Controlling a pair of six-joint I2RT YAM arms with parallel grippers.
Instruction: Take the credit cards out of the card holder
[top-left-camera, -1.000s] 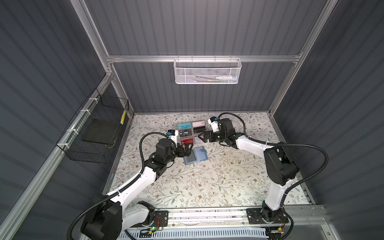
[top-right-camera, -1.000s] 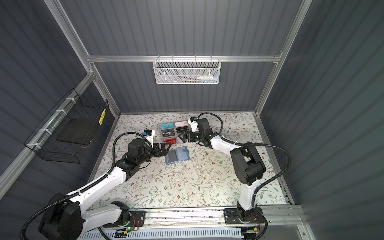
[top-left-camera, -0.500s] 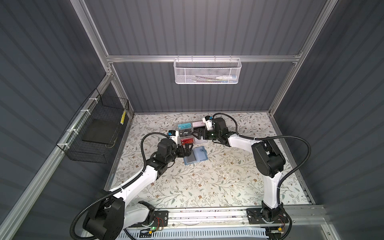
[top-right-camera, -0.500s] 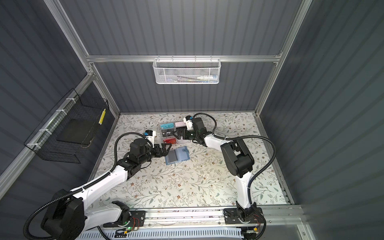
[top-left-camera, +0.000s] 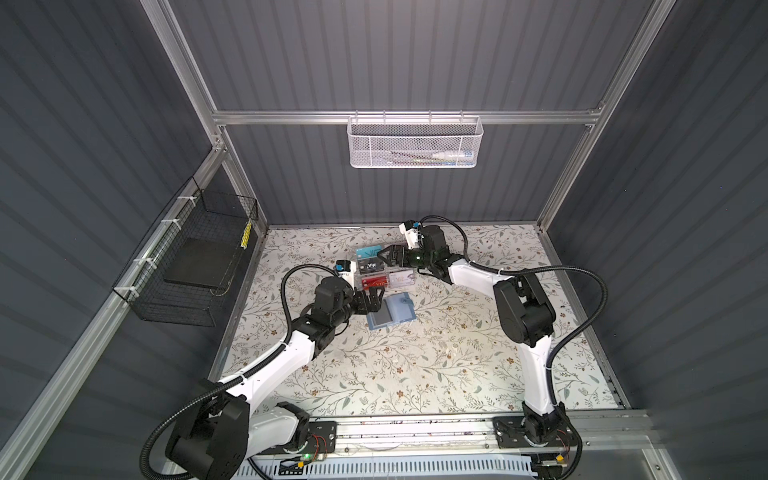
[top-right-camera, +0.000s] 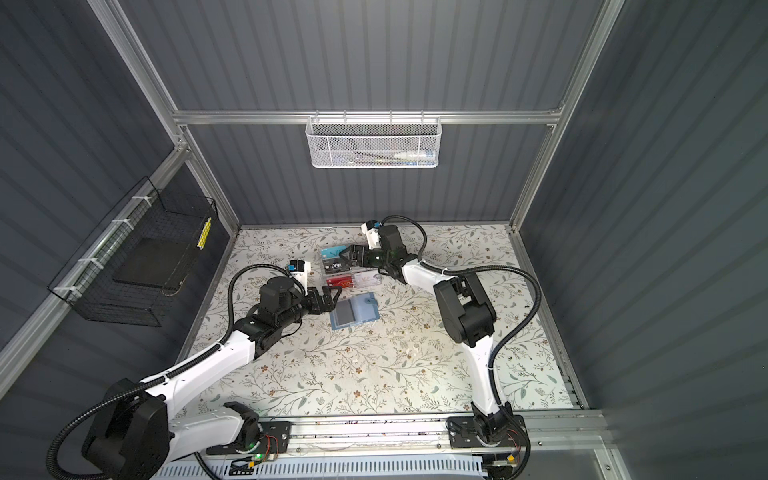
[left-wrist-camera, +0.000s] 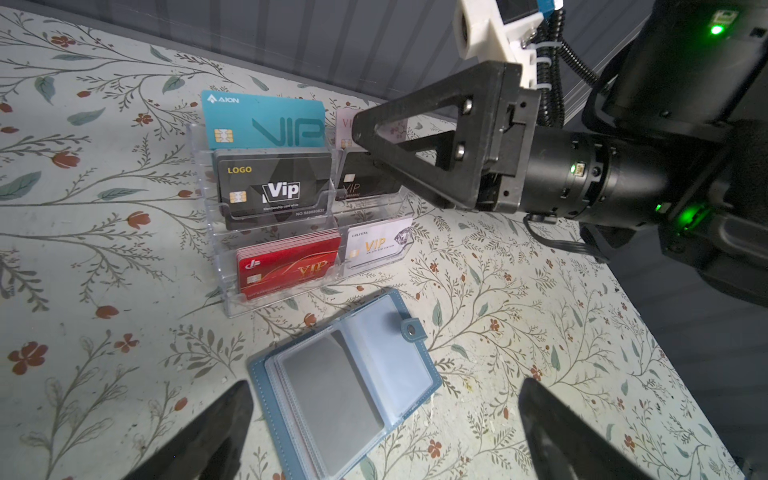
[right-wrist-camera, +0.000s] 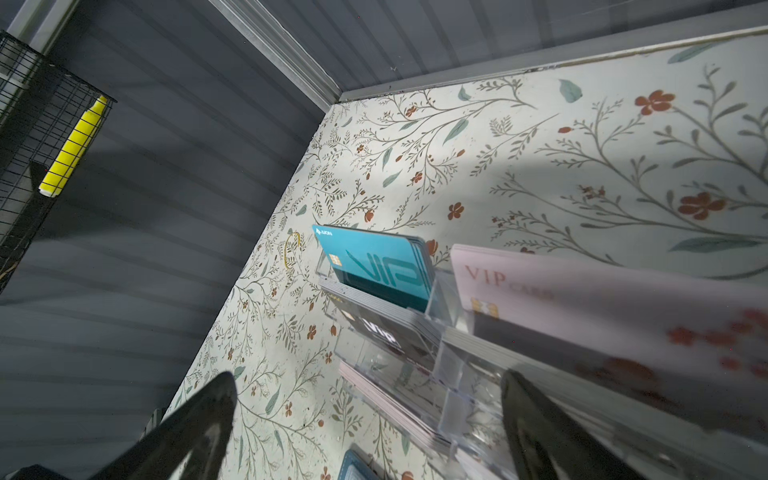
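In both top views a clear acrylic rack (top-left-camera: 384, 272), stepped in three tiers and two columns, stands on the matte floral-printed table (top-left-camera: 415, 365). Just in front of its lowest tier, not touching it, the card holder (top-left-camera: 390, 312) lies open and flat, a slate-blue rectangle. The left gripper (top-left-camera: 377, 301) hovers in front of the rack, its black jaws spread and empty. The right gripper (top-right-camera: 348, 255) hangs over the rack's upper tiers, jaws likewise apart and holding nothing.

In the left wrist view the rack's glossy walls hold stacks of thin cards with rounded corners. Teal cards (left-wrist-camera: 266, 120) and pale pink cards fill the top tier. The black credit cards (left-wrist-camera: 274, 187) with white "Vip" lettering fill the middle tier. Glittery red cards (left-wrist-camera: 286, 266) and white cards (left-wrist-camera: 374, 245) fill the lowest. A hollow, triangular, matte-black finger of the right gripper reaches over the upper tiers. In front of the lowest tier, the card holder shows stitched leather-like covers, fanned translucent plastic sleeves and a snap tab with a metal stud. A smooth grey rectangle (left-wrist-camera: 332, 386) shows through the top sleeve. Whether it is a card I cannot tell.

The right wrist view looks down on the rack's layered card edges and a blurred pale pink card (right-wrist-camera: 582, 299). The right gripper's dark wedge fingers (right-wrist-camera: 199, 424) stand wide apart.
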